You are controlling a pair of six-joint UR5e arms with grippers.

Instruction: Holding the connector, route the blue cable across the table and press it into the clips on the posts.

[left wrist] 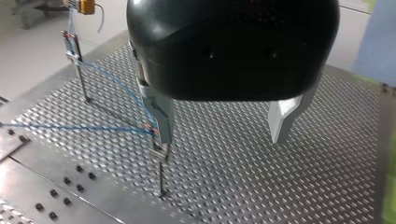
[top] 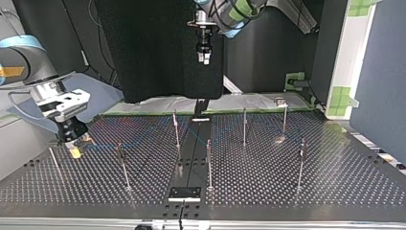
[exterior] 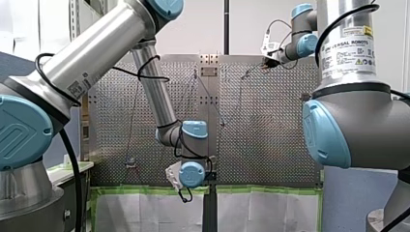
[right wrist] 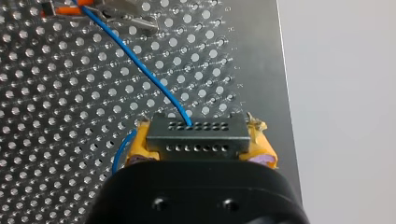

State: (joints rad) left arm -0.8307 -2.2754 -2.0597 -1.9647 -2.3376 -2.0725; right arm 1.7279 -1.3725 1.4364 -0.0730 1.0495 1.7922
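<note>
- My right gripper [top: 74, 144] is at the top view's left, low over the perforated table [top: 335, 182] near its edge
- Its yellow pads [right wrist: 261, 145] are clamped on the connector [right wrist: 196, 136], a grey block with two rows of small holes, as the right wrist view shows
- The blue cable [right wrist: 140, 70] leaves the connector's upper face and slants ahead of the gripper over the table to a metal clip [right wrist: 121, 16] with an orange part beside it
- In the top view the thin upright posts [top: 208, 163] stand apart across the table, and the cable shows faintly as a blue line from the connector toward those in the middle
- In the left wrist view the cable hangs from the clip of the far post [left wrist: 81, 79] to the clip of the near post [left wrist: 161, 179], bends there and runs off sideways above the table
- My left gripper [top: 204, 57] hangs above the table at the top view's middle, with nothing in it
- Its fingers [left wrist: 282, 119] are spread wide; one of them only lines up with the near post's clip in the left wrist view, and is well clear of it
</note>
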